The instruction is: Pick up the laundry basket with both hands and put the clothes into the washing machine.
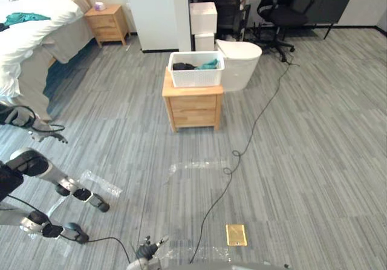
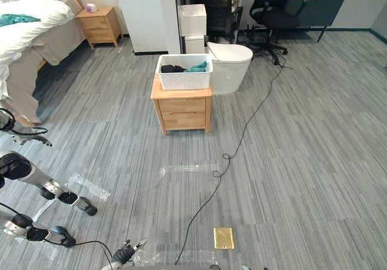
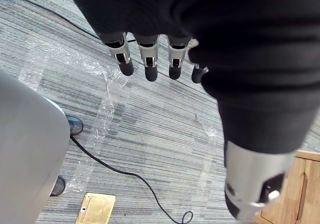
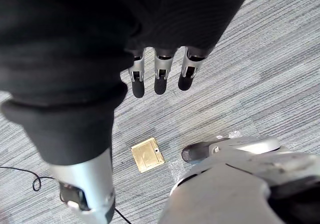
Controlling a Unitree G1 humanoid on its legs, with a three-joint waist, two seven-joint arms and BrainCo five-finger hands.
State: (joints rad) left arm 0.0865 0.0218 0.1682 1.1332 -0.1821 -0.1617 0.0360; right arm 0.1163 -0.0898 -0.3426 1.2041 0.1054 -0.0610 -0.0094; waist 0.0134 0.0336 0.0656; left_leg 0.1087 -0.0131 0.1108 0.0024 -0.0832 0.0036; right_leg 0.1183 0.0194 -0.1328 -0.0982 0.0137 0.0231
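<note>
Basket [image 1: 195, 77] on cabinet [image 1: 192, 110] — wrist views: left hand [image 3: 149, 63], right hand [image 4: 161, 77] slack.

A white latticed plastic laundry basket [image 1: 195, 70] of soft dark and teal cloth clothes [image 1: 209, 64] tops a matt pale-wood cabinet [image 1: 192, 107], beside a smooth white toilet, on matt striped grey floor [image 1: 314, 131] with a shiny brass plate [image 1: 236, 234]
</note>
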